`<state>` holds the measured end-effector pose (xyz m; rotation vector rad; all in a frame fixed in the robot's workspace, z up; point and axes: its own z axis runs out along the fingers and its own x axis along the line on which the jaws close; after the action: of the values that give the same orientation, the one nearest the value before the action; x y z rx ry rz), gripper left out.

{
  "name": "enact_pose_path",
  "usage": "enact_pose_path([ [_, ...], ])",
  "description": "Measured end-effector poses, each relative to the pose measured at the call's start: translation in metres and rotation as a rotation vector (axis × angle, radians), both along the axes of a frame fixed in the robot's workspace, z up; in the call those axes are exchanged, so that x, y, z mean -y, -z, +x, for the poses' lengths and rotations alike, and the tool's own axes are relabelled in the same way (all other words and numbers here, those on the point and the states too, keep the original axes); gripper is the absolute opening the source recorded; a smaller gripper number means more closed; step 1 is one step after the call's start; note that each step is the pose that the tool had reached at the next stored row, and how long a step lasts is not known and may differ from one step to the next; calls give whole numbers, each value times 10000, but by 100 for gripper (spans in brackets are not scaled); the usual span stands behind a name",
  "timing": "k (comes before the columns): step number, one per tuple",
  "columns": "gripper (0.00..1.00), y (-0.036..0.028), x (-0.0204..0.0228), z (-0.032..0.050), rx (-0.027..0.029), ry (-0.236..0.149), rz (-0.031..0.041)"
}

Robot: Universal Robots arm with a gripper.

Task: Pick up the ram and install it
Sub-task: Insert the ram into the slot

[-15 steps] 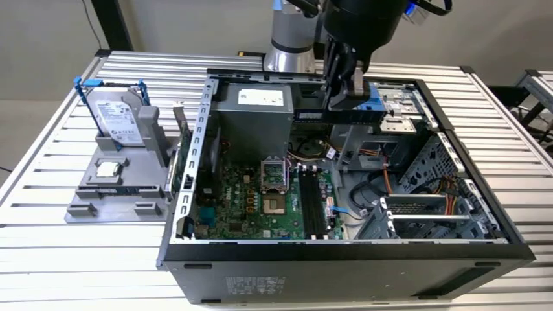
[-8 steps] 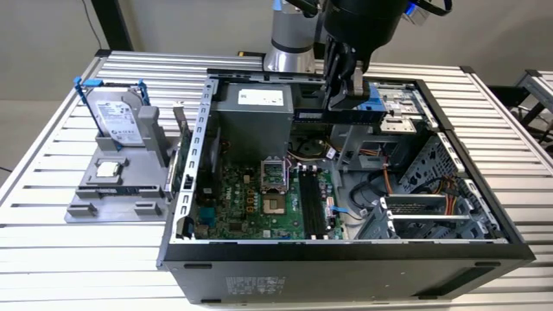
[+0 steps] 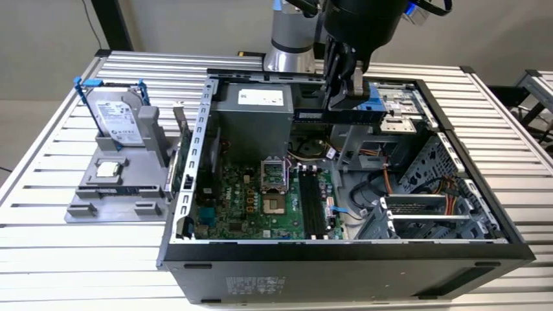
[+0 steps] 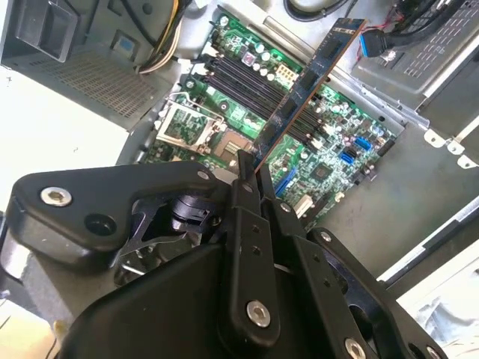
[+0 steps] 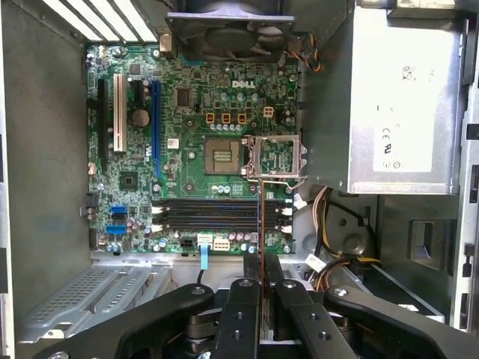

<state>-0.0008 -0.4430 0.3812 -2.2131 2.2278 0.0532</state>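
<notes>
The ram point(image 3: 333, 116) is a long dark stick, and my gripper point(image 3: 348, 97) is shut on it, holding it above the open computer case near the back wall. In the second wrist view the ram point(image 4: 307, 82) juts out from the fingertips of my gripper point(image 4: 251, 170) over the green motherboard point(image 4: 329, 157). The first wrist view has the ram point(image 5: 260, 224) edge-on as a thin line rising from my gripper point(image 5: 260, 263), crossing the black memory slots point(image 5: 217, 213). Those slots point(image 3: 313, 204) lie well below the stick.
The grey power supply point(image 3: 250, 123) and an open processor socket point(image 3: 272, 175) sit beside the slots. Cables and a drive cage point(image 3: 423, 207) crowd the exterior view's right of the case. On a grey stand outside the case are a hard drive point(image 3: 116, 120) and a small processor chip point(image 3: 107, 170).
</notes>
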Motion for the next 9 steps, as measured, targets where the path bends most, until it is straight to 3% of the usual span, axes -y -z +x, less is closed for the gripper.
enact_pose_path([
  [4,0,0,0,0,0,302,-1],
  [9,0,0,0,0,0,1054,-1],
])
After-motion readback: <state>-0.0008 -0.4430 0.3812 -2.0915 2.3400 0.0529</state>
